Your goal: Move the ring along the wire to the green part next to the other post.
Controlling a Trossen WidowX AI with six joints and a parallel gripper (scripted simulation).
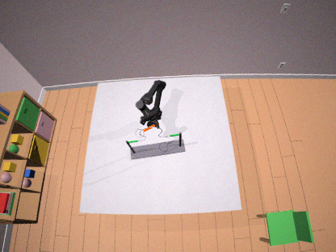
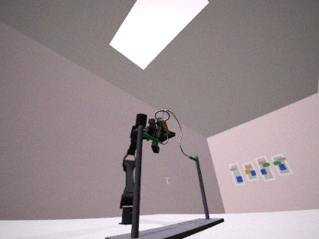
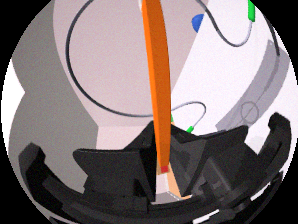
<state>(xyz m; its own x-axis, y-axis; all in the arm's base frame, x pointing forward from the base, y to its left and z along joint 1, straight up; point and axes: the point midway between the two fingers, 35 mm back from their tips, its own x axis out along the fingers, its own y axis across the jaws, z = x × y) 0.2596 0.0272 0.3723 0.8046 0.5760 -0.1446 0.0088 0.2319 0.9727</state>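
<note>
My gripper [image 1: 153, 125] [image 3: 156, 123] is shut on the orange handle [image 1: 149, 128] [image 2: 166, 127] [image 3: 157, 75], which runs away from the fingers and out of the top of the wrist view. The ring [image 2: 155, 115] is at the handle's upper end in the exterior view, around a high part of the grey wire [image 2: 182, 142] [image 3: 67, 50]; whether they touch cannot be told. The ring is outside the wrist view. Green end parts [image 1: 132, 141] [image 1: 175, 135] show beside the left post [image 1: 131, 147] and right post [image 1: 180, 140]. The ring is well away from both.
The posts stand on a grey base [image 1: 140, 154] [image 2: 165, 232]. The curving wire passes close by the gripper and lower arm parts in the exterior view, and behind the handle in the wrist view. A shelf [image 1: 48, 117] and green chair [image 1: 280, 228] are far off.
</note>
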